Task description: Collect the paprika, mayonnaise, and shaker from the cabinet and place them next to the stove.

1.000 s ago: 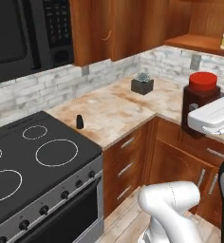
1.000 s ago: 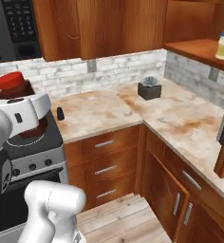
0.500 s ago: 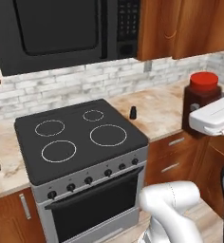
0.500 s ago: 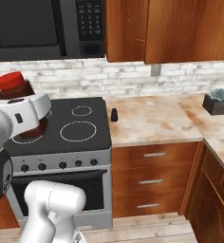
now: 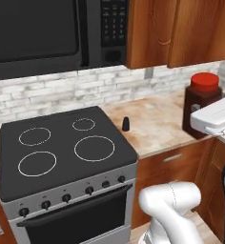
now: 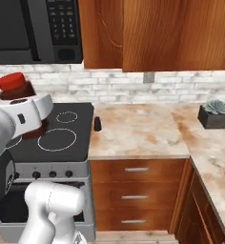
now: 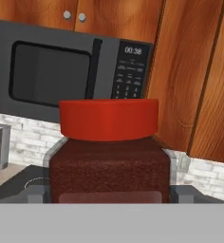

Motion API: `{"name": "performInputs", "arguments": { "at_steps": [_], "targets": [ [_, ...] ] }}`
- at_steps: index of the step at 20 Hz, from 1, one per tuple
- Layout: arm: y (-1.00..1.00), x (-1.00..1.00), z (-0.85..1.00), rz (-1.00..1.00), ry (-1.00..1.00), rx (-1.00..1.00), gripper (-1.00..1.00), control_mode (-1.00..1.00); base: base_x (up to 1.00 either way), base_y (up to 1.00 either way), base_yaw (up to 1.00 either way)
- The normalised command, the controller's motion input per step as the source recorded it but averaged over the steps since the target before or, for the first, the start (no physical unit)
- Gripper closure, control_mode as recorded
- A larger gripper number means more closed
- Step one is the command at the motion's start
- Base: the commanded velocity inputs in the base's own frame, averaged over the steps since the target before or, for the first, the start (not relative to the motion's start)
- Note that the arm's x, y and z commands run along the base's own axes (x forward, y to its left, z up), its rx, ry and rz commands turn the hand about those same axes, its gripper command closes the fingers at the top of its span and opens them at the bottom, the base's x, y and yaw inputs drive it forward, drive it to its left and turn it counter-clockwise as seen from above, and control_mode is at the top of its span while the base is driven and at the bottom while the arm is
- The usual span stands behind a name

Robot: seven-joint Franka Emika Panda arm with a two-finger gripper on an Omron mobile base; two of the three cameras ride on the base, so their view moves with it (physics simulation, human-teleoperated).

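Carrying: paprika (image 5: 203, 107) grasped in the end effector (image 5: 214, 120), raised in front of the stove (image 5: 62, 151).
Right base: shaker (image 6: 97, 124) already stands beside the stove.
Hand: paprika fills the jaws; mayonnaise unplaced, my judgement.

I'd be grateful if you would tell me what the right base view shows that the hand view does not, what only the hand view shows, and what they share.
Right base view alone: the shaker standing on the counter just right of the stove, a potted plant at the far right, and drawer fronts below.

Hand view alone: the microwave's clock display and two cabinet knobs above it.

Both: the paprika with its red lid, held up in the gripper, the microwave, and the wooden wall cabinets.
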Motion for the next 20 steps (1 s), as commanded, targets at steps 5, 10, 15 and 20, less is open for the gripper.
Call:
{"name": "performInputs", "arguments": {
  "at_steps": [5,10,15,20],
  "targets": [
    [0.00,0.00,0.00,0.00,0.00,0.00,1.00,1.00,0.31,-0.24,0.31],
    [0.00,0.00,0.00,0.00,0.00,0.00,1.00,1.00,0.00,0.54,0.39],
    [0.00,0.00,0.00,0.00,0.00,0.00,1.00,1.00,0.00,0.76,0.33],
    [0.00,0.00,0.00,0.00,0.00,0.00,1.00,1.00,0.20,0.75,0.38]
  ]
}}
